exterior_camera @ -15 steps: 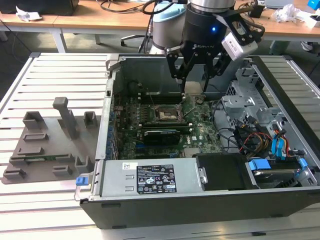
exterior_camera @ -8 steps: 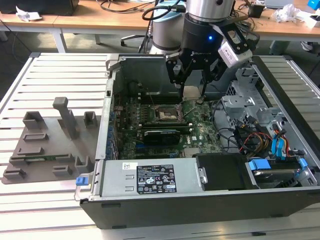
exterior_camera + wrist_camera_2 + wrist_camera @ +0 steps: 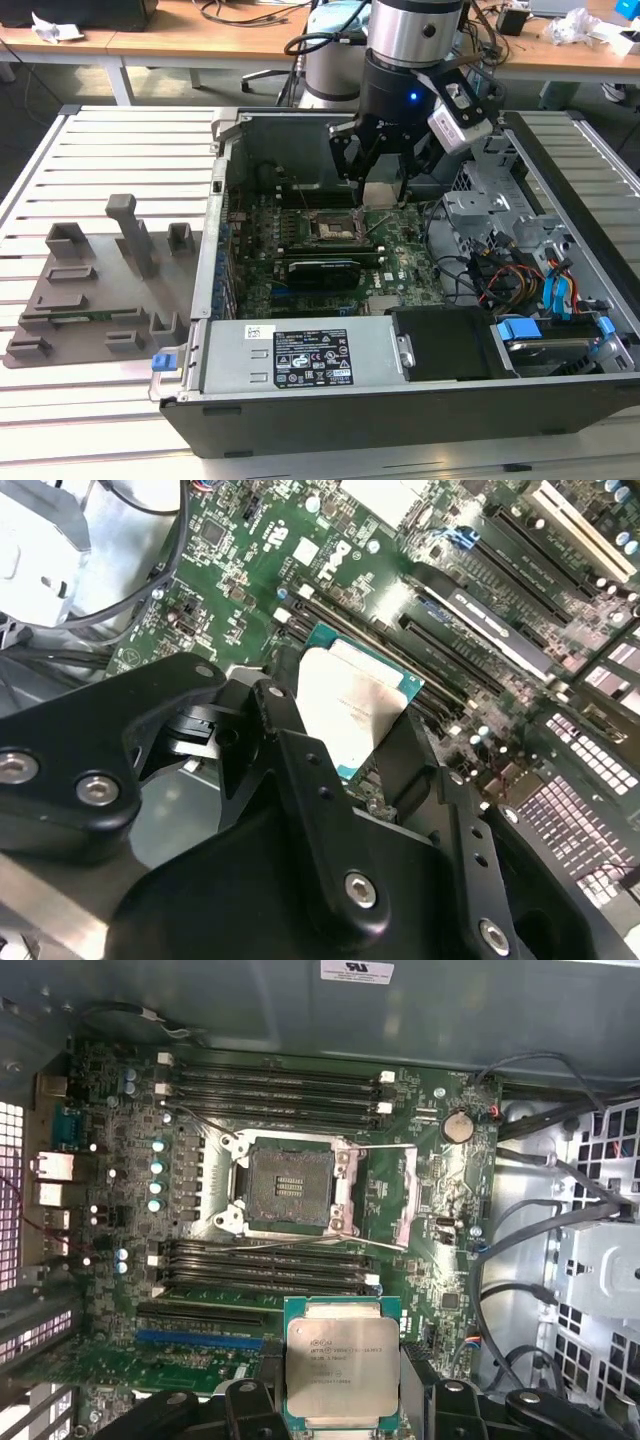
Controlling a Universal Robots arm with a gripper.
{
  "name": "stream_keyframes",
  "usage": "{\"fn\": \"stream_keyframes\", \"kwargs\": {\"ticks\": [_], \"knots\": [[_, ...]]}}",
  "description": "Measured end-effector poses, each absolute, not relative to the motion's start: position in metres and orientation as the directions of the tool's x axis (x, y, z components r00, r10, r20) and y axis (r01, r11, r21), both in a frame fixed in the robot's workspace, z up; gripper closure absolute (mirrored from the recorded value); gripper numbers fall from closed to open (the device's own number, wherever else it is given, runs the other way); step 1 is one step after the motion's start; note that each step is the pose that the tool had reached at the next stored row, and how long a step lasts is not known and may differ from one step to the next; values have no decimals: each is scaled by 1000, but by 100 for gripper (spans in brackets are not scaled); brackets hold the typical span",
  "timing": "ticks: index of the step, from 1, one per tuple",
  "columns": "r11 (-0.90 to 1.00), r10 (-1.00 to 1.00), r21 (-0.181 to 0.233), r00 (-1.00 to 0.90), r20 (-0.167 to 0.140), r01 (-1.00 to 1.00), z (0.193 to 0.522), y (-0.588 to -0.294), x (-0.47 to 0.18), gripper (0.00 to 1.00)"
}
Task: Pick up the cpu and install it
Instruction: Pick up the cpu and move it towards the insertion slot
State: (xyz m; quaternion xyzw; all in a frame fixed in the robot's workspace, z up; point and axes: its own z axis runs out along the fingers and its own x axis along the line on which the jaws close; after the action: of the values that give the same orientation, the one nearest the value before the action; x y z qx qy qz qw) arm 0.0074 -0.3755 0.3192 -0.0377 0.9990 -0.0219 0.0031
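Starting at the exterior view's left, we see a grey moulded plastic fixture with pockets and upright posts [image 3: 95,290] lying on the pale slatted metal table [image 3: 120,140]. Beside it lies the open black steel computer case [image 3: 400,410], on its side, with the green motherboard [image 3: 400,260] facing up inside. Near the middle of the board sits the square black-framed socket [image 3: 330,228], with nothing seated in it (in the first wrist view its metal retaining frame stands folded back). Just beside the socket, on the side nearer the exterior camera, runs the long black expansion card [image 3: 322,270].

Moving on to the exterior view's right of the socket, we find the black two-fingered gripper [image 3: 383,185] hanging over the board. Its fingers [image 3: 290,745] are drawn part-way together, pressing on opposite edges of the small flat square cpu with a silvery-grey metal top [image 3: 350,700]. The cpu is held level, metal side toward the wrist cameras, above the board and off to one side of the socket.

Farthest right we see a grey perforated metal drive cage [image 3: 480,215] and a tangle of orange, black and blue cables [image 3: 545,290].
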Motion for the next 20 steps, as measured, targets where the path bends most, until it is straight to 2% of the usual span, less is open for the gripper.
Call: {"fn": "stream_keyframes", "kwargs": {"ticks": [10,20], "knots": [[996,-75,-44,-997,-5,-75,297,-366,7,45],[996,-75,-44,-997,-5,-75,282,-337,4,45]]}}
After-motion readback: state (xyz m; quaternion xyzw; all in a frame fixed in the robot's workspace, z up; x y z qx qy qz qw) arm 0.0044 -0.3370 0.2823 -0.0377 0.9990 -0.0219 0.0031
